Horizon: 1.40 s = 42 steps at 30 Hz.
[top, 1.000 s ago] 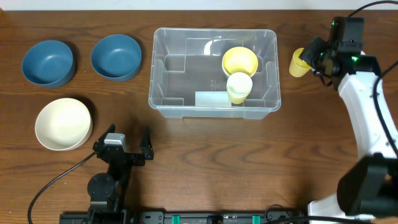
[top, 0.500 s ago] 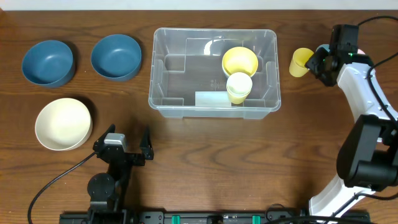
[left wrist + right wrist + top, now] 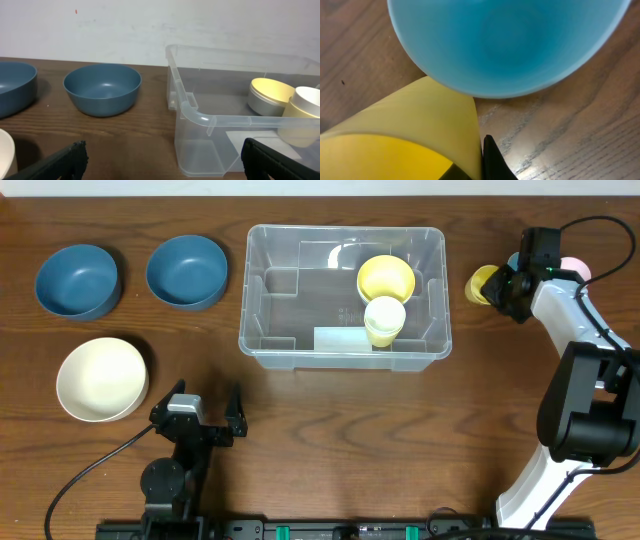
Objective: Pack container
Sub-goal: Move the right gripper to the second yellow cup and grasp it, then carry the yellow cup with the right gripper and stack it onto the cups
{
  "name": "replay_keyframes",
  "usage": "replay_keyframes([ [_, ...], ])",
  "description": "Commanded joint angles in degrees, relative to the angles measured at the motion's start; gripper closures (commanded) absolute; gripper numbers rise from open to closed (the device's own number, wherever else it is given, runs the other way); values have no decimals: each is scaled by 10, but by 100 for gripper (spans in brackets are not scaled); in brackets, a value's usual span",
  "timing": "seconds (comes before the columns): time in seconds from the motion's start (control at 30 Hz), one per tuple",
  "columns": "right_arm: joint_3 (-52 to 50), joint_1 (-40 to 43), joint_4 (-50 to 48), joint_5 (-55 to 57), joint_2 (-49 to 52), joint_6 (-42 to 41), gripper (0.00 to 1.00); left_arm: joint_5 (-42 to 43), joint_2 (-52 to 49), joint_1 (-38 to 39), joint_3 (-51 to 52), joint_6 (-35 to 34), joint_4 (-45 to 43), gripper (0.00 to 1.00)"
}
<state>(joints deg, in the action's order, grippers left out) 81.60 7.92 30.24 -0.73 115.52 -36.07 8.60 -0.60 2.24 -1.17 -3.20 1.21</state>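
The container [image 3: 252, 300], a clear rectangular bin, stands at the table's centre back with a yellow cup [image 3: 385, 278] and a cream cup [image 3: 385, 318] inside. In the left wrist view its near corner [image 3: 200, 117] is at the right. Right of the bin, a loose yellow cup [image 3: 481, 283] lies tipped, and my right gripper [image 3: 503, 285] is shut on its wall. In the right wrist view that yellow cup [image 3: 410, 130] is pinched beside one black fingertip [image 3: 490, 160]. My left gripper [image 3: 200, 412] rests open near the front edge, with nothing between its fingers [image 3: 60, 162].
Two blue bowls [image 3: 77, 280] [image 3: 187, 270] sit at the back left, with a cream bowl [image 3: 102, 378] in front of them. A light blue cup [image 3: 505, 40] lies against the held yellow cup. A pink cup [image 3: 575, 268] shows behind the right arm.
My right gripper has shifted slightly towards the loose yellow cup and closed on its wall. The left arm has not moved.
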Motion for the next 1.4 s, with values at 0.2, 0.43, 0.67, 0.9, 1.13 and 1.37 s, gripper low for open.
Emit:
replay_keyframes([
  [0.2, 8, 0, 51, -25, -67, 5, 99, 6, 3, -3, 9, -1, 20, 2],
  [0.43, 8, -2, 113, -22, -205, 31, 99, 6, 3, -3, 9, -1, 20, 2],
  [0.67, 8, -55, 139, -87, -306, 87, 99, 6, 3, -3, 9, -1, 20, 2],
  [0.9, 7, -168, 159, -75, -297, 94, 97, 6, 3, -3, 9, -1, 20, 2],
  [1.13, 7, -242, 172, -38, -250, 82, 96, 6, 3, -3, 9, -1, 20, 2],
  [1.37, 7, -267, 176, -38, -196, 73, 98, 6, 3, -3, 9, -1, 20, 2],
])
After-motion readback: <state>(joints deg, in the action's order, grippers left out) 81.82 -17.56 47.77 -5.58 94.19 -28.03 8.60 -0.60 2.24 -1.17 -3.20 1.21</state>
